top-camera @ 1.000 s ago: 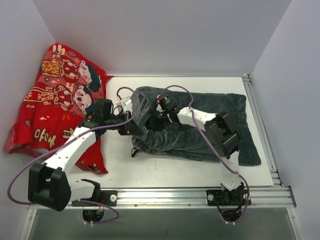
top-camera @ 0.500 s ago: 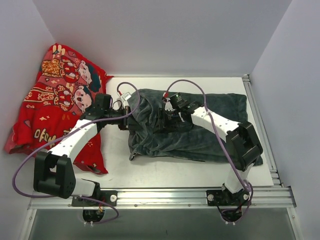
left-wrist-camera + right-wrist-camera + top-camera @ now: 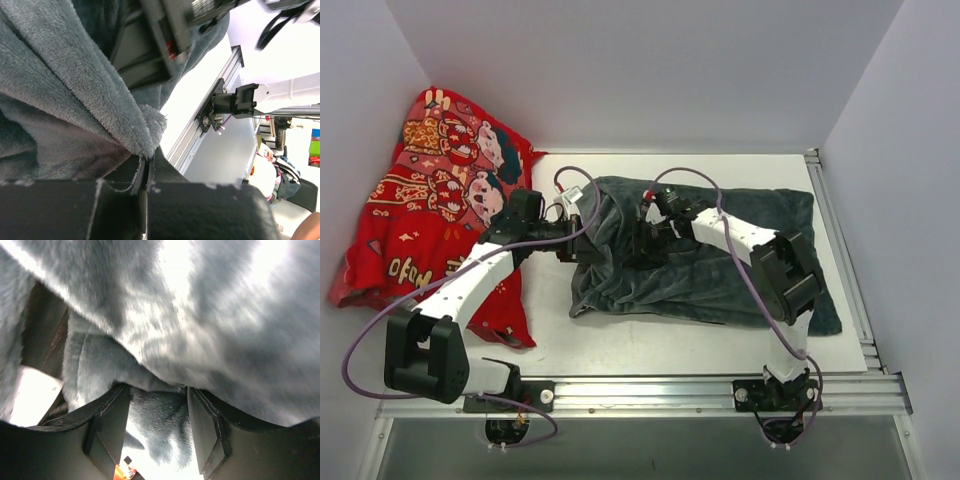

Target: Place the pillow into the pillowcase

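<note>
On the table, one pillowcase; right gripper seemingly unclenched.

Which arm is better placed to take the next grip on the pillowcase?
Right, likely: the right gripper is open with pillowcase plush between its fingers; the left gripper is shut on the pillowcase's edge.

Top view: even, diffuse overhead light, sharp throughout, only faint soft shadows on the bench. Left wrist: pillowcase pile crisp, far background overexposed. Right wrist: fabric smeared by blur, blown-out glare at top and lower left.
</note>
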Available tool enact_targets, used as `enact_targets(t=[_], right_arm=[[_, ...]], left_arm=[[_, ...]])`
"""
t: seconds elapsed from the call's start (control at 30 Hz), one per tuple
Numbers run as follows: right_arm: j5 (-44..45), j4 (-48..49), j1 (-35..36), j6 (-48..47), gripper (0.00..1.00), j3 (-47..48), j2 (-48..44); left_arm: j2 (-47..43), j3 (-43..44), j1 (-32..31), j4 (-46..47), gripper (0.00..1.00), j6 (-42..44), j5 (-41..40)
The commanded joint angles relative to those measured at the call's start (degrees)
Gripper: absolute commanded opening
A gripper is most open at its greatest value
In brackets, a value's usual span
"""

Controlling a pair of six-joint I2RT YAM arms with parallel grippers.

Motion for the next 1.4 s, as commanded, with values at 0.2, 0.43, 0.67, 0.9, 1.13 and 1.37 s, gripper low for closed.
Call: enact_targets(t=[0.2,0.43,0.67,0.9,1.13,1.37], right_arm=[[-4.2,-0.3,-2.4,1.0,0.54,1.4,-7.9],[-4.1,-0.2,0.9,4.4,0.66,7.3,1.3],[-3.5,-4.0,2.6,1.4,0.33,11.3,7.7],[-5.8,-7.3,-7.0,-7.4,0.0,2.9,-9.7],[-9.7,-5.6,-6.4,-11.7,0.0,-3.5,-20.4],[-4.6,-9.7,-5.4,-13.3,0.0,-3.3,-15.6]], left_arm=[[-3.8,1.1,0.4,0.9,0.0,3.1,1.7],[-3.3,1.0,0.6,1.2,0.0,3.1,1.3],[-3.2,1.0,1.8,1.2,0.0,2.9,0.7],[-2.4,0.9,4.1,2.1,0.0,2.4,0.3],[-0.4,1.5,1.3,11.5,0.0,-1.6,-0.4],[2.9,2.0,-0.4,17.5,0.0,-5.2,0.1]])
